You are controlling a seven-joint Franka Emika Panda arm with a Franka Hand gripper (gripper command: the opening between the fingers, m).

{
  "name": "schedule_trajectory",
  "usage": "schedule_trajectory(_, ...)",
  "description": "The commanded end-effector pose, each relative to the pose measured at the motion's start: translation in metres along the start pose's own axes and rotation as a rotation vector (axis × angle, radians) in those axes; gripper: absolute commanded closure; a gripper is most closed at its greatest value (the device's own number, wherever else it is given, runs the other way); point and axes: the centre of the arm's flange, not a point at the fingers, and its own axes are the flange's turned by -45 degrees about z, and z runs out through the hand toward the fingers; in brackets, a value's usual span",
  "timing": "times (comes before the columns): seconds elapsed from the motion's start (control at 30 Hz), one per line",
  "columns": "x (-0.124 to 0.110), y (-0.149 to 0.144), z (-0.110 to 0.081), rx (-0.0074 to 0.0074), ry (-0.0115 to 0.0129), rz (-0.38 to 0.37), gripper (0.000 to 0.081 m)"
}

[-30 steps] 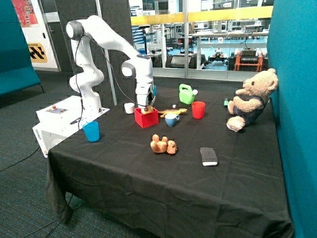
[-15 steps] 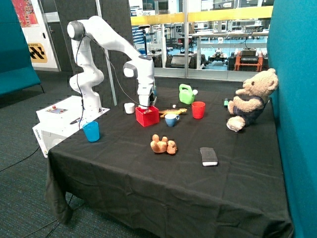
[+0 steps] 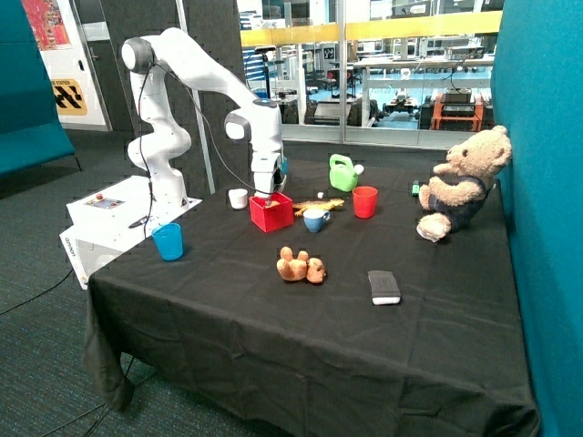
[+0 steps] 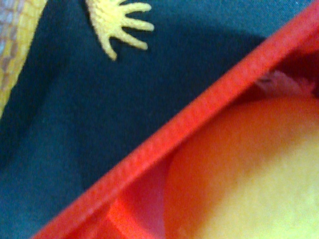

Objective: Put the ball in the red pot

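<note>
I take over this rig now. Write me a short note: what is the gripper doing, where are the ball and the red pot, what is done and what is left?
Gripper: lowered into the top of the red pot; whether its fingers are open or shut cannot be seen.
Ball: in the wrist view it sits inside the pot's wall, below the rim. Release is not confirmed.
Red pot: on the black tablecloth, between the white cup and the blue-and-white cup.
Done: ball carried into the pot.
Left: confirm release, lift the arm clear.

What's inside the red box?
The ball sits inside the red pot, below its rim. The tool reaches down into the pot's opening. The ball hides the pot's floor, so anything underneath can't be seen.
</note>
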Motion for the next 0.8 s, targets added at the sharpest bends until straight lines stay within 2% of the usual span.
schedule_trajectory(0.0, -0.008, 0.002, -0.013, -0.0021, -0.0012, -0.001, 0.0010)
schedule_trajectory(0.23, -0.009, 0.003, -0.024, -0.0021, -0.0012, -0.006, 0.0044)
schedule_trajectory(0.77, -0.021, -0.023, -0.062, -0.0021, -0.0013, -0.071, 0.0098)
